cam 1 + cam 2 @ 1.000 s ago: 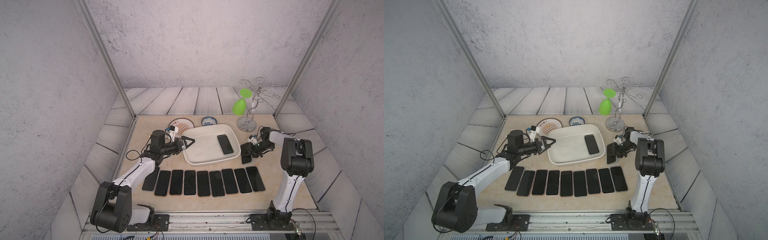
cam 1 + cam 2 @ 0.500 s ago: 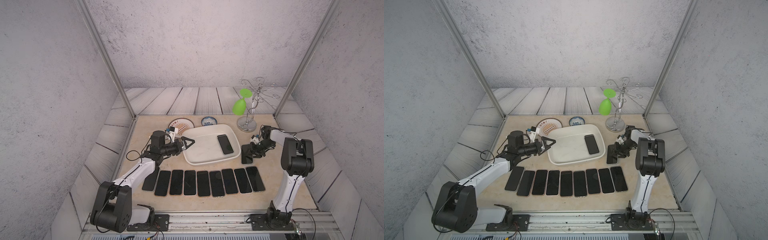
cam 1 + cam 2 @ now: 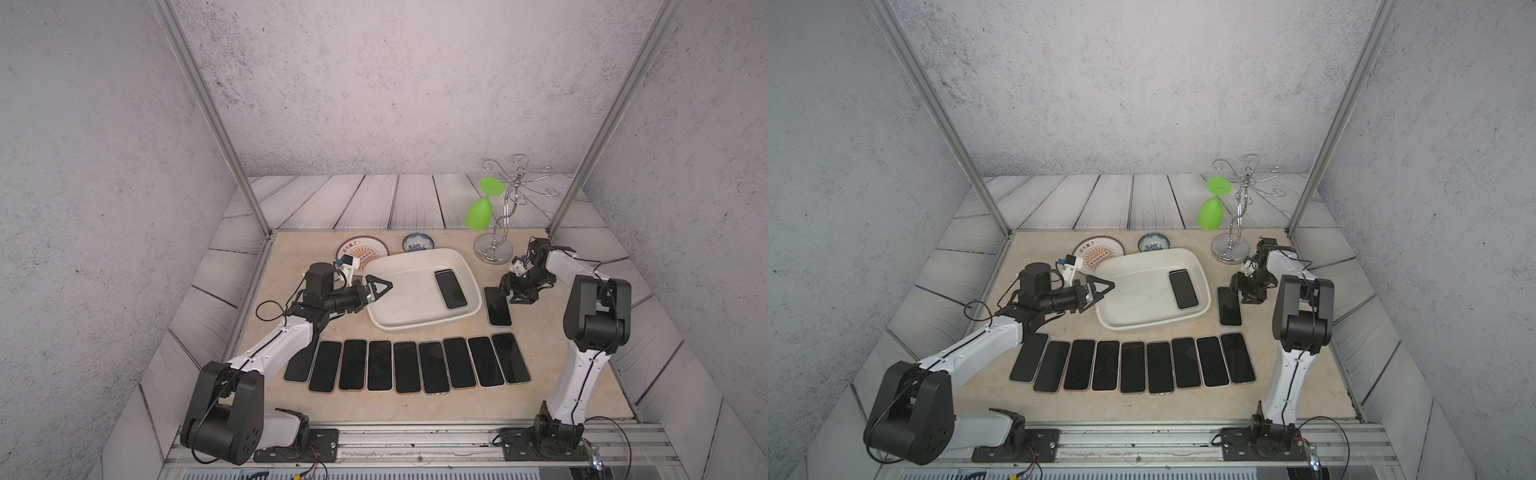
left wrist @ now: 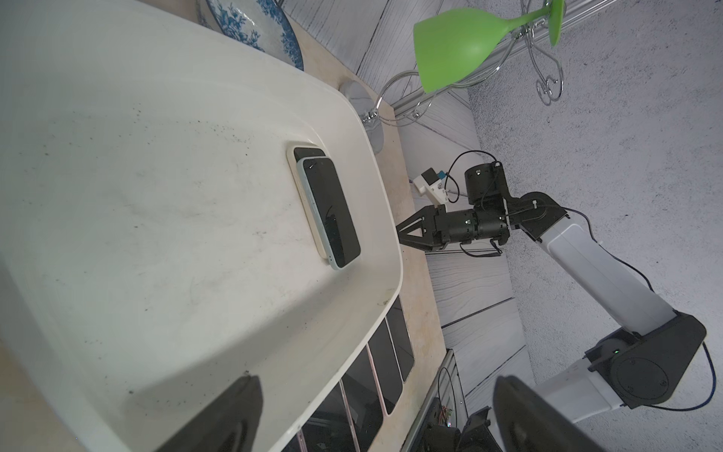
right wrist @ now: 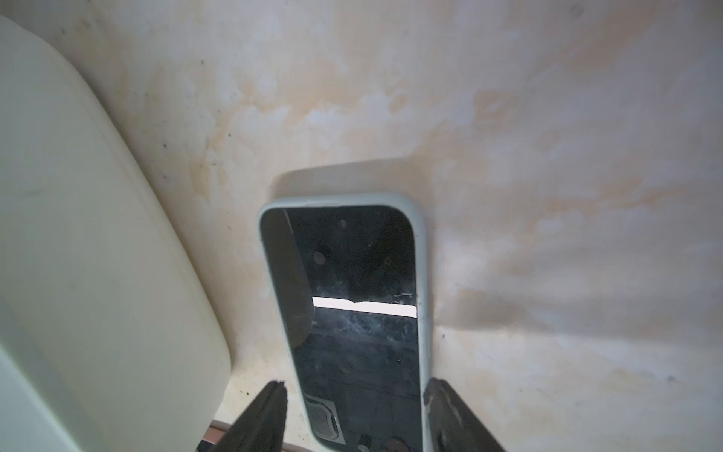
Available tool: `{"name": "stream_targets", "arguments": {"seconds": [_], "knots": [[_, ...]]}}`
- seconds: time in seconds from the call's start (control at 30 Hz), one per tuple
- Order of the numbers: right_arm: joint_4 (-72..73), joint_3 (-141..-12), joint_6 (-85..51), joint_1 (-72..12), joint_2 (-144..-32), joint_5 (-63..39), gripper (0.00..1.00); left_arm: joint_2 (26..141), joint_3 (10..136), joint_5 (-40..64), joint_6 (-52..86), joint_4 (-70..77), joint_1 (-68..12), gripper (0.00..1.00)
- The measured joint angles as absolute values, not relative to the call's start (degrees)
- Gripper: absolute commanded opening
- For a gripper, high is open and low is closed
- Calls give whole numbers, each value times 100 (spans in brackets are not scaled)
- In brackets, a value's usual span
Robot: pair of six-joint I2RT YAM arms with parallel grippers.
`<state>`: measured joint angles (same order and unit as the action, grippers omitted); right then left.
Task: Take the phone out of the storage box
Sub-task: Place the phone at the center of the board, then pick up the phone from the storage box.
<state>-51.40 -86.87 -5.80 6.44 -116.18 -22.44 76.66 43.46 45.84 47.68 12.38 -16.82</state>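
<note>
The white storage box [image 3: 415, 325] [image 3: 1144, 325] sits mid-table, and a dark phone [image 3: 451, 289] [image 3: 1183, 289] lies at its right end. In the left wrist view that phone [image 4: 330, 213] rests on top of another one. A second dark phone [image 3: 497, 306] [image 3: 1230, 306] lies flat on the table just right of the box. My right gripper [image 3: 510, 292] [image 5: 354, 399] stands open over its far end, and this phone [image 5: 352, 293] lies between the fingers. My left gripper [image 3: 380, 286] [image 4: 375, 422] is open at the box's left rim and holds nothing.
A row of several dark phones [image 3: 407, 365] lies along the front of the table. An orange-patterned plate [image 3: 361, 251] and a small blue dish [image 3: 415, 242] stand behind the box. A metal rack [image 3: 494, 249] with a green glass [image 3: 480, 212] stands behind my right gripper.
My right gripper's jaws have spread apart and let go of the phone beside the box. The left arm has not moved.
</note>
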Motion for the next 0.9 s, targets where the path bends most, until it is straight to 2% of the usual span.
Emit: {"name": "stream_targets", "arguments": {"seconds": [0.2,0.3,0.4,0.5,0.7,0.9], "knots": [[-4919,-8278,-716,154,-10370,-2145,89,7669,4731,4226,4313,683,-2069,98],[-4532,-8309,-731,-746,-9588,-1876,93,7688,5247,3992,3962,307,-2294,98],[-4117,-8420,-762,-1653,-9386,-1610,94,7688,5441,3813,3791,180,-2235,98],[-3994,-8801,-840,-2060,-9909,-1361,95,7688,5439,3684,3684,-56,-2158,98],[-4156,-9911,-882,-2263,-11601,-543,95,7537,5188,3531,3575,-320,-2145,98],[-4447,-10267,-897,-2344,-12285,62,95,7277,4838,3472,3573,-414,-2069,98]]}}
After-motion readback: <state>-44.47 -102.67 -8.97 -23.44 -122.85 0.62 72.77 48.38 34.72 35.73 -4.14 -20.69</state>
